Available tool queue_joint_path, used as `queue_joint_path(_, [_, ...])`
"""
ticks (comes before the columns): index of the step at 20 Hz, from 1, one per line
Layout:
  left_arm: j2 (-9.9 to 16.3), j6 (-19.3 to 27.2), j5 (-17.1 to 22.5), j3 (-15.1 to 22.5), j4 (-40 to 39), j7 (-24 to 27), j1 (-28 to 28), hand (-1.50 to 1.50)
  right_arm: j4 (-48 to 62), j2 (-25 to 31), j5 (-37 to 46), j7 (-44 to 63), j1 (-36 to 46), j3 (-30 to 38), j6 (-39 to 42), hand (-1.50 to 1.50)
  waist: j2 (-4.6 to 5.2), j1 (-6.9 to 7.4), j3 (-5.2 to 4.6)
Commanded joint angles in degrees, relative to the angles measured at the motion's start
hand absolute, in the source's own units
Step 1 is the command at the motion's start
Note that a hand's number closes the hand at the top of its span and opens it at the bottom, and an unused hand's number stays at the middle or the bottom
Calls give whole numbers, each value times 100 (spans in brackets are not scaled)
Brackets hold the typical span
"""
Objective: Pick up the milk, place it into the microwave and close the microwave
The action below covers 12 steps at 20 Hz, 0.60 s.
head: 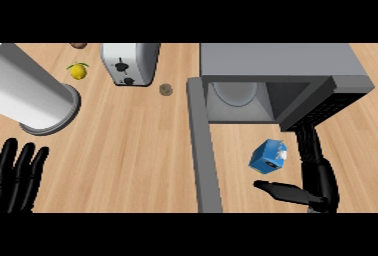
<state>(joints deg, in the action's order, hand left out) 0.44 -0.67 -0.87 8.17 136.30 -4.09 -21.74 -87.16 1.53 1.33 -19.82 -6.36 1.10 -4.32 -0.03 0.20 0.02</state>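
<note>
my right hand [314, 187] hanging open just beside the blue milk carton [269, 156], not gripping it, microwave [284, 80] door [204, 150] standing open, left hand [21, 175] resting open at the worktop's [125, 150] left edge

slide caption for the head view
Right hand open beside the blue milk carton before the open microwave.

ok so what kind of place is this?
Most likely a kitchen counter: a wooden top carrying an open microwave, a toaster and a lemon. A blue milk carton lies in front of the microwave, near the right hand.
</note>
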Motion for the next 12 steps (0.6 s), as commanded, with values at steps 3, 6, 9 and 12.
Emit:
queue_joint_path(3, [31,-135,60,-12,38,387,-498,-150,1231,49,-150,-958,106,304,222,-150,0,30,-1])
queue_joint_path(6, [39,-73,23,-33,110,202,-454,-150,1864,153,-356,-1104,743,559,378,-150,1,31,-1])
queue_joint_path(9, [105,-78,210,-172,286,-71,-264,-150,2669,24,-385,-1978,738,630,503,-150,5,30,1])
queue_joint_path(12, [-39,61,-292,332,336,64,-403,-150,3630,108,-329,-2619,1012,808,563,-150,7,42,4])
